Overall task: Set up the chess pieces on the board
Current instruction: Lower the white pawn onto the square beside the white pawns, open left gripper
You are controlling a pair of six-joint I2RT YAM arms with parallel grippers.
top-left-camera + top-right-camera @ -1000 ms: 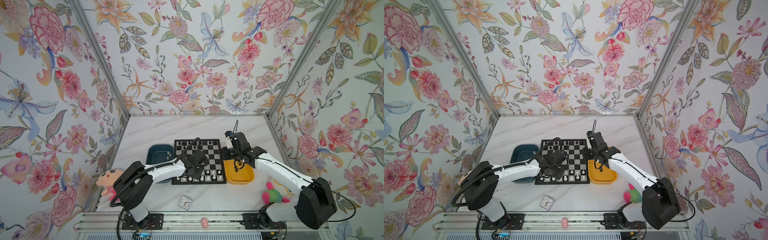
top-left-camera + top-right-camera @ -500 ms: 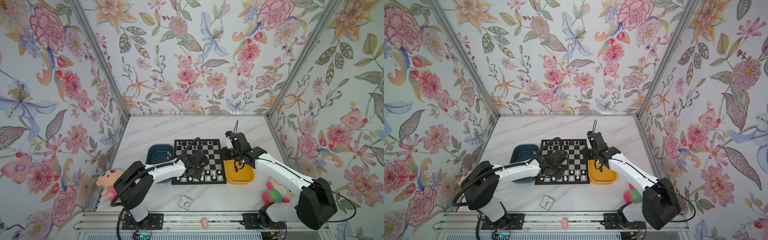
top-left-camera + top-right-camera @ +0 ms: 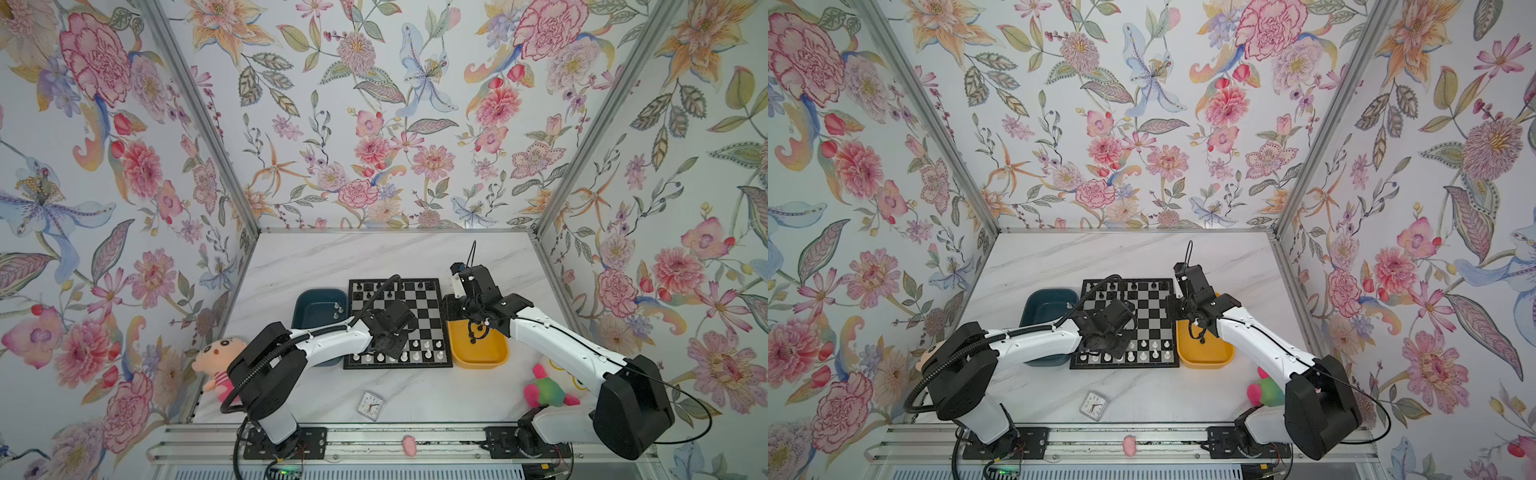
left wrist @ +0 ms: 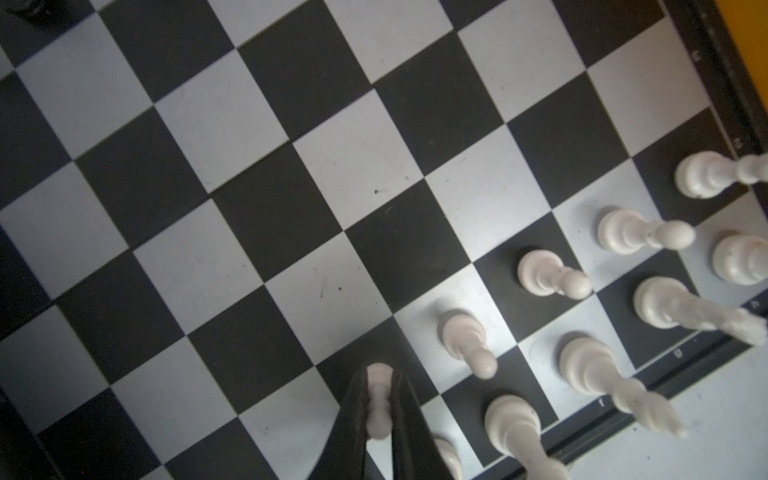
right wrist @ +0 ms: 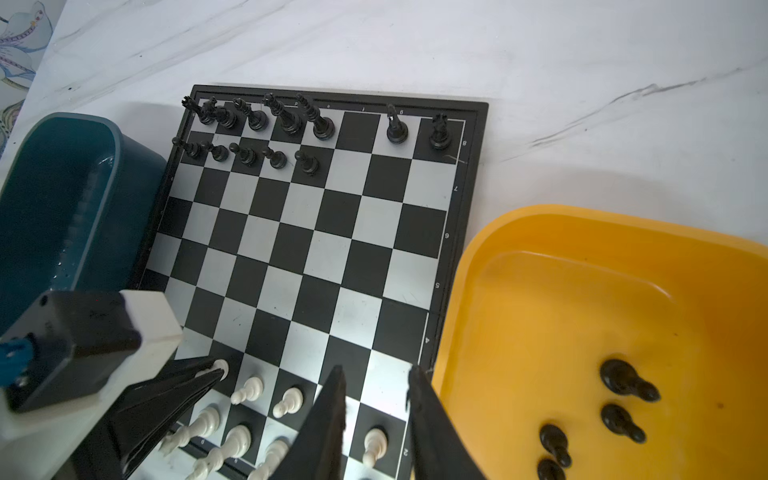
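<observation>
The board (image 3: 419, 307) lies mid-table. Black chess pieces (image 5: 286, 120) fill much of its two far rows, and white ones (image 3: 415, 353) stand in the two near rows. My left gripper (image 4: 379, 374) is low over the near left part of the board (image 4: 249, 166). It is shut on a white pawn (image 4: 378, 409) that stands upright on a dark square in the pawn row. My right gripper (image 5: 376, 370) hangs open over the board's right edge beside the yellow tray (image 5: 540, 216), holding nothing. Several black pawns (image 5: 619, 390) lie in that tray.
A dark teal tray (image 3: 316, 299) left of the board holds a few white pieces (image 3: 338, 308). A doll (image 3: 216, 361) sits at the front left and a small clock (image 3: 371, 405) at the front centre. A green-pink plush (image 3: 544, 392) lies beside the right arm.
</observation>
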